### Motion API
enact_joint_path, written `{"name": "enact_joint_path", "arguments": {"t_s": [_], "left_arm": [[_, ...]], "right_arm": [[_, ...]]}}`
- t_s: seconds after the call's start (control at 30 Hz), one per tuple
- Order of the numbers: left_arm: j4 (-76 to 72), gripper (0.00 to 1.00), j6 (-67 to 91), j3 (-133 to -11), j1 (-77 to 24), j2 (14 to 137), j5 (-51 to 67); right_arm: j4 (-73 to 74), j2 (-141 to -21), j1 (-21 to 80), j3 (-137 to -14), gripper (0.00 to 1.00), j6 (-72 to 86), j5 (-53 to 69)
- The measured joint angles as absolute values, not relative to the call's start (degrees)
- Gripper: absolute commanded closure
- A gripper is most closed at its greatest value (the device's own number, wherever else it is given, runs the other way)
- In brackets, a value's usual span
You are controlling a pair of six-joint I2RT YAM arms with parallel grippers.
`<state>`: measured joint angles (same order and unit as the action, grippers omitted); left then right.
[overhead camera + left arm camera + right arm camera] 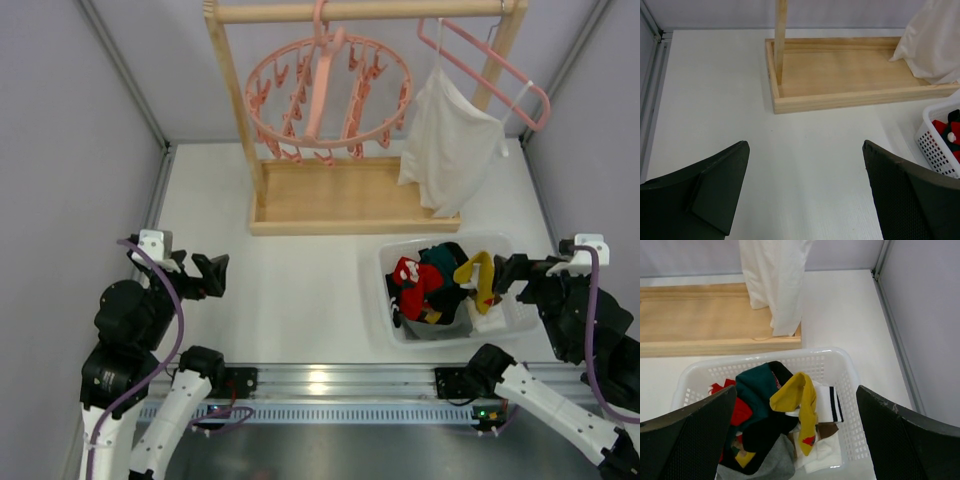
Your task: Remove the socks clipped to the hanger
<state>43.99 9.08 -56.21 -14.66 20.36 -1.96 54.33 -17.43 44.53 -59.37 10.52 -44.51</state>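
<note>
The round pink hanger hangs from the wooden rail; its clips dangle with no socks on them. The socks, red, dark teal and mustard yellow among them, lie heaped in a white basket; they also show in the right wrist view. My left gripper is open and empty over bare table at the left. My right gripper is open and empty, at the basket's right side, with the sock pile below between its fingers.
A wooden rack with a tray base stands at the back. A plain pink hanger holds a white cloth at the right. Grey walls close in on both sides. The basket's corner shows in the left wrist view.
</note>
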Motion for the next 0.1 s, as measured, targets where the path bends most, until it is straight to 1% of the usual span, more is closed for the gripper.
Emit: {"name": "enact_joint_path", "arguments": {"t_s": [0.1], "left_arm": [[44.0, 0.02, 9.1, -56.2, -14.7, 20.4, -2.0]], "right_arm": [[54.3, -17.4, 44.5, -59.4, 0.00, 10.5, -44.5]]}}
